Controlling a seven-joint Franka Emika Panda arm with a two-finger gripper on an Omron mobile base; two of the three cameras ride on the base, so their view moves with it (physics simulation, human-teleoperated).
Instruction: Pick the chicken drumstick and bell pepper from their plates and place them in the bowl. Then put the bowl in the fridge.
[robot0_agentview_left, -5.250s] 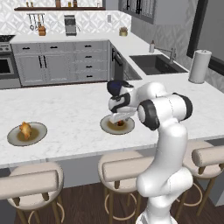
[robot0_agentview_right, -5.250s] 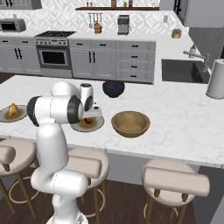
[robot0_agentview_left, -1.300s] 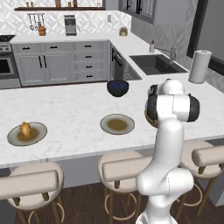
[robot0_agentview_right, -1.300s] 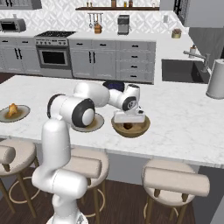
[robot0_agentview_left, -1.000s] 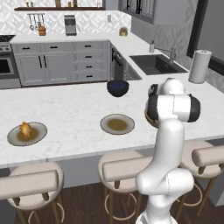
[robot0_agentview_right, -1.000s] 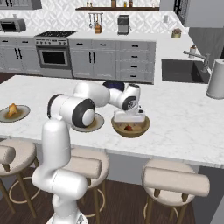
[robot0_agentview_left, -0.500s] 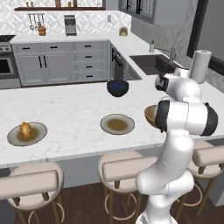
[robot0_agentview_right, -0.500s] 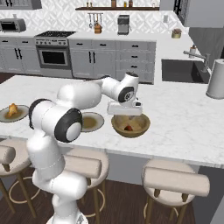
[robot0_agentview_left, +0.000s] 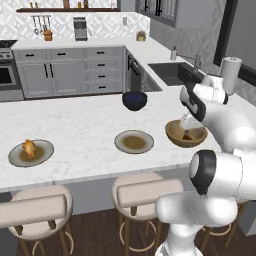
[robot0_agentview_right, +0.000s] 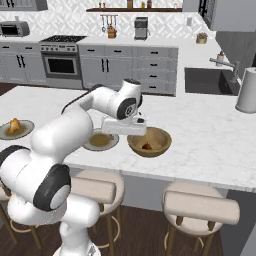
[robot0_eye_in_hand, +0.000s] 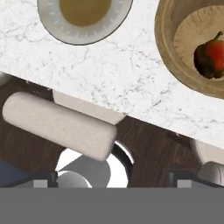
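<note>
Red bell pepper lies inside bowl, near counter edge.

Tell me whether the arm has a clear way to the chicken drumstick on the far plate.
Probably yes. The drumstick lies uncovered on its plate with bare counter around it. The gripper hangs by the wooden bowl, jaws open and holding nothing, though it must swing across the other plate.

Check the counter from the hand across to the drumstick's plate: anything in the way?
One thing: the empty plate lies between the hand, by the bowl, and the drumstick on its far plate. It is shallow, likely easy to clear.
</note>
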